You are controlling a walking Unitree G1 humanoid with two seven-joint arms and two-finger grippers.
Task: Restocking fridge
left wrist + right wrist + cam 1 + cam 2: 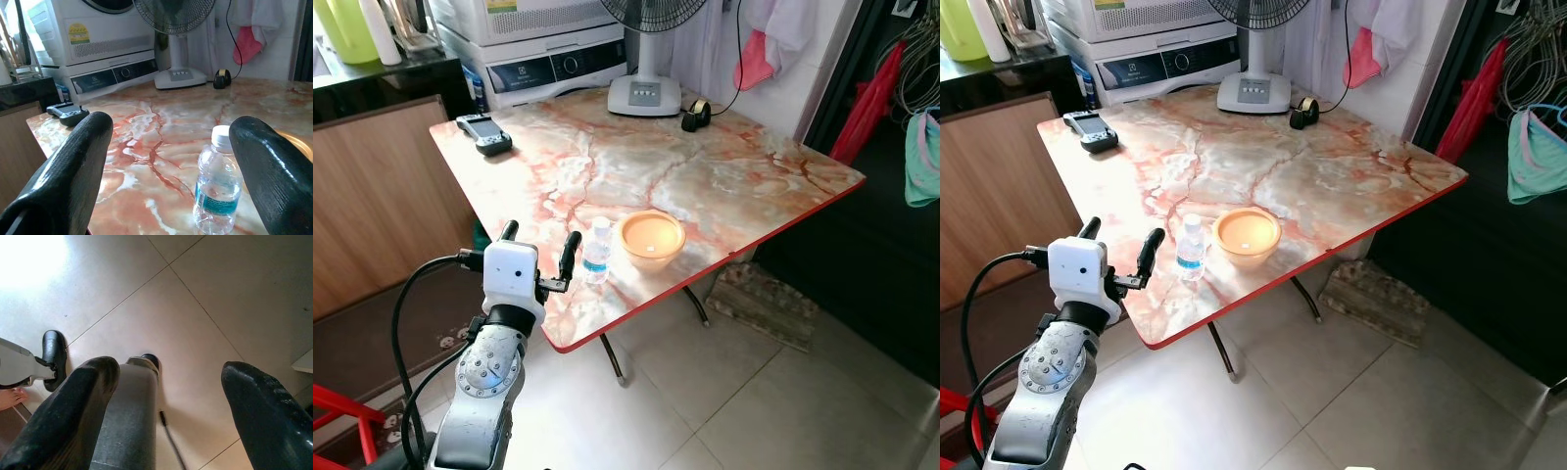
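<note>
Our left tool [539, 248] hovers with fingers spread at the near edge of the marbled counter [724, 166]. Just beside it stands the water bottle [597, 251], an orange bowl [651, 240] close on its right. Our right tool [166, 406] hangs, fingers apart, over floor tiles [234, 293].

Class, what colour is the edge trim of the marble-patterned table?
Red; the table edge shows best in the left eye view.

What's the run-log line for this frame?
phase: reach | left gripper: open, at table edge, short of water bottle | bottle: upright beside orange bowl | right gripper: open, idle over floor
</note>
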